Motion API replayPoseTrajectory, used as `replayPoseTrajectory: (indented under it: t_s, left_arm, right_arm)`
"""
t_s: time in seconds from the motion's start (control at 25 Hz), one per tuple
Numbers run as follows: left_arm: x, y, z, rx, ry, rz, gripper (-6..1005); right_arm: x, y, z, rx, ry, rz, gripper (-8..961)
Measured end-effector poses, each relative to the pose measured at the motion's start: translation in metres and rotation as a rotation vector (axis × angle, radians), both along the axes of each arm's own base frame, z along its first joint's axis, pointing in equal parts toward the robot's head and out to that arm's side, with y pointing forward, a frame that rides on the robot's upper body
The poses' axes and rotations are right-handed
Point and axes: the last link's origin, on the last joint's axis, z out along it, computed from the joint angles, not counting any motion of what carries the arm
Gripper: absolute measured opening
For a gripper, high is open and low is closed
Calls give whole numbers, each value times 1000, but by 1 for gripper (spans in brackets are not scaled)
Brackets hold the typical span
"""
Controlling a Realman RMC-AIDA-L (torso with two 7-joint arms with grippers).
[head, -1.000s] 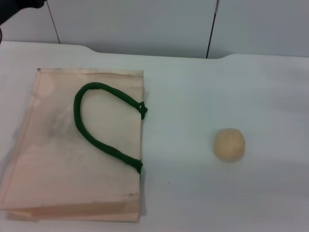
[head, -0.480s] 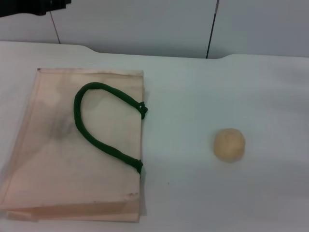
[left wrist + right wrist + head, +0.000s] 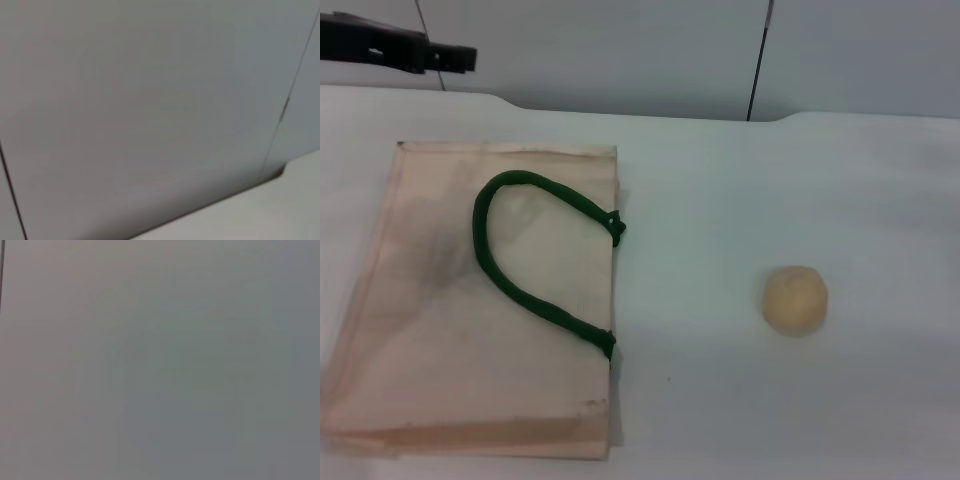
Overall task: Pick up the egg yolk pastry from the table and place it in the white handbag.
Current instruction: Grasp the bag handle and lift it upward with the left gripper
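Note:
The egg yolk pastry [image 3: 795,299], a small pale yellow-beige ball, sits alone on the white table right of centre in the head view. The white handbag [image 3: 440,330], a cream tote with a dark green rope handle [image 3: 510,255], lies flat on the left side of the table. My left gripper [image 3: 460,57] reaches in as a dark shape at the far left, above and beyond the bag's far edge, well away from the pastry. My right gripper is out of view. The wrist views show neither the bag nor the pastry.
The white table [image 3: 720,200] ends at a grey panelled wall [image 3: 620,50] at the back. The left wrist view shows that wall [image 3: 150,100] and a strip of table edge. The right wrist view shows only plain grey wall [image 3: 160,360].
My left gripper has moved in from the far left corner toward the right and slightly down, now showing more of itself. The bag and the pastry have not moved.

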Motion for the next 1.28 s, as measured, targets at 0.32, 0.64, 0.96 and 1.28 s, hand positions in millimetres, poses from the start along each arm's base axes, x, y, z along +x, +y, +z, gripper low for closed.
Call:
replayPoseTrajectory:
  t_s: [0.32,0.64,0.96,1.28]
  left_arm:
    - [-2,4,-20,-126,31,47,687]
    - [-12,9,-32,-214,128,133,613]
    - [-13,13,-31,-211,173,142,609]
    - [-17,21,-55,-272,177,147,606]
  right_arm:
    - [-1,1,0,0,0,2,671]
    - [-1,1,0,0,0,2,673]
    - [-1,1,0,-4,-3,5,672]
    - [-2,1,-1,-4,-1,10,672]
